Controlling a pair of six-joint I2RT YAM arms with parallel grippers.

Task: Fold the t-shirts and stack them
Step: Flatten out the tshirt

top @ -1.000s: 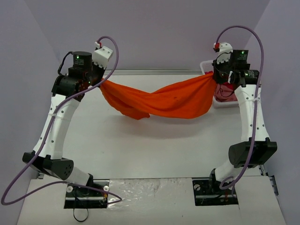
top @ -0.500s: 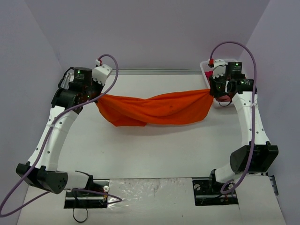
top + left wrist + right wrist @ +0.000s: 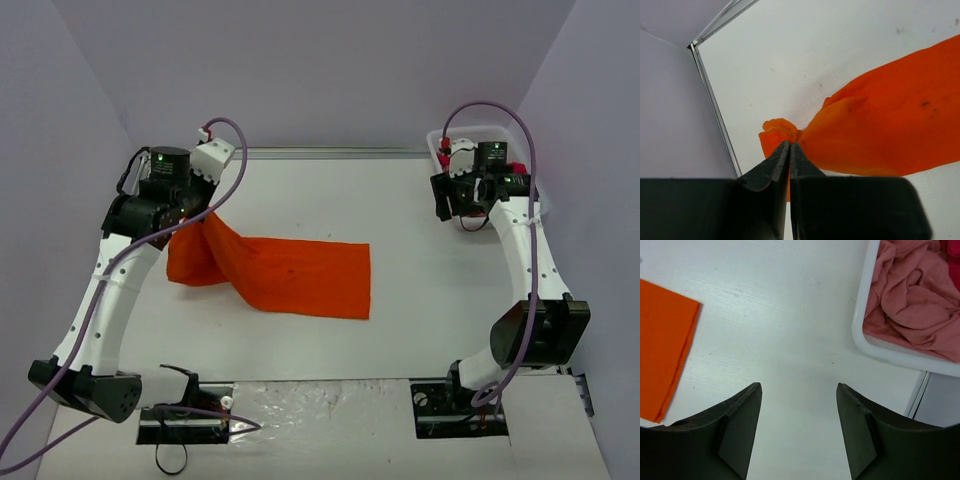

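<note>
1. Top view: the left hand (image 3: pixel 203 213) is pressed together on one end of the orange t-shirt (image 3: pixel 300 278), holding that end up off the tabletop (image 3: pixel 430 290); from the pinch the cloth slopes down to that hand's right, where the rest lies flat as a long folded band; the right hand (image 3: pixel 463 204) hangs well apart from the shirt's free end, just beside the white basket (image 3: pixel 437 143).
2. Left wrist view: the fingers (image 3: pixel 771 167) meet tip to tip with a bunched orange corner caught between them; the shirt spreads ahead and right of the tips.
3. Right wrist view: the fingers stand spread, only bare tabletop between them; the orange shirt's straight edge lies ahead to the left; the basket lies ahead to the right, holding a dusty pink t-shirt (image 3: pixel 910 305) and, at its far corner, a sliver of a crimson red t-shirt (image 3: pixel 952 260).
</note>
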